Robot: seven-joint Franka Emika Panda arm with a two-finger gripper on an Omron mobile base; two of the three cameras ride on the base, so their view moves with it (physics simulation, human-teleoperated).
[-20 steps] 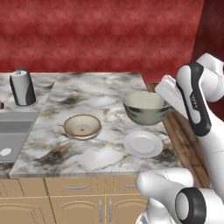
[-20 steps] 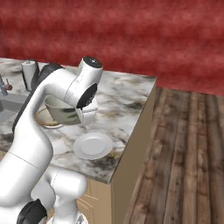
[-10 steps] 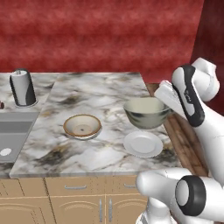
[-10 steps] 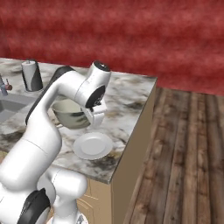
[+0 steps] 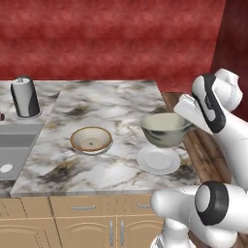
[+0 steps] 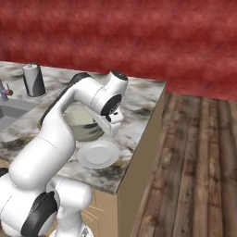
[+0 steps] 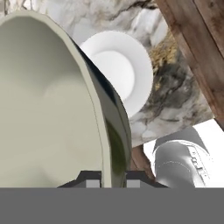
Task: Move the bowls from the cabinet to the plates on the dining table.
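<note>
Gripper (image 7: 108, 178) clamped on rim of grey-green bowl (image 5: 164, 129), held in air just above empty plate (image 5: 158, 160) nr right edge of tabletop (image 5: 111, 104). Tan bowl (image 5: 91, 139) sits further left. Grey canister (image 5: 25, 97) at far left, sink (image 5: 13, 152) nearer.

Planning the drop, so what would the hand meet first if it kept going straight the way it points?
Probably the small round pale plate on the white marble dining table. The hand, shut on the rim of the deep grey-green bowl, points down toward it; depth is unclear.
</note>
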